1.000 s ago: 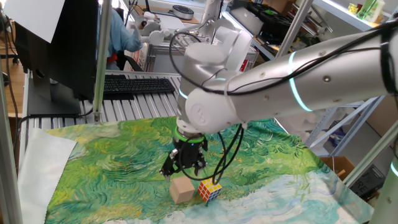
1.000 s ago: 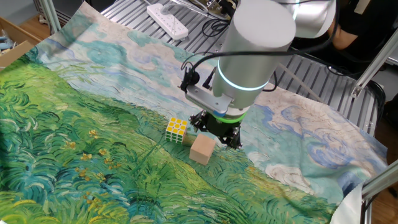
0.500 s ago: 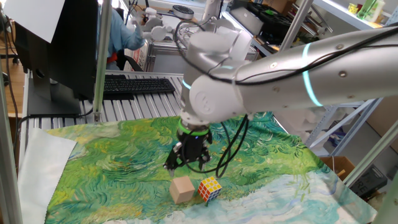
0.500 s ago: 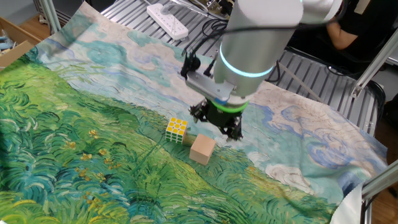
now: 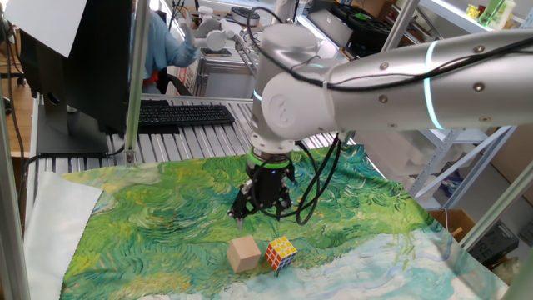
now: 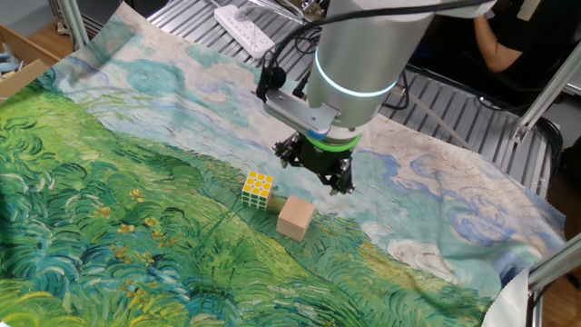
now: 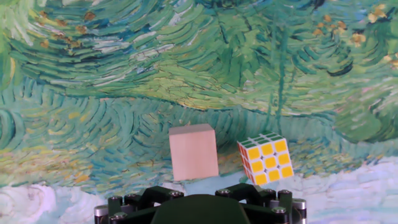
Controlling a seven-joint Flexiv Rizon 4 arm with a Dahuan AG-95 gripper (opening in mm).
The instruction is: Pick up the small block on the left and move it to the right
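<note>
The small tan block sits on the painted cloth, just left of the multicoloured puzzle cube. My gripper hangs above and behind the block, clear of it, with its fingers spread and nothing between them. In the other fixed view the gripper is up and slightly right of the block, and the puzzle cube is to the block's left. The hand view shows the block and puzzle cube above the dark gripper base in the picture; the fingertips are out of frame.
A keyboard and a metal post stand behind the cloth. A white power strip lies on the slatted table beyond the cloth. A person sits at the back. A cardboard box is off the cloth's edge.
My gripper has risen from just above the block and drifted back and away from it. The block and the puzzle cube have not moved.
</note>
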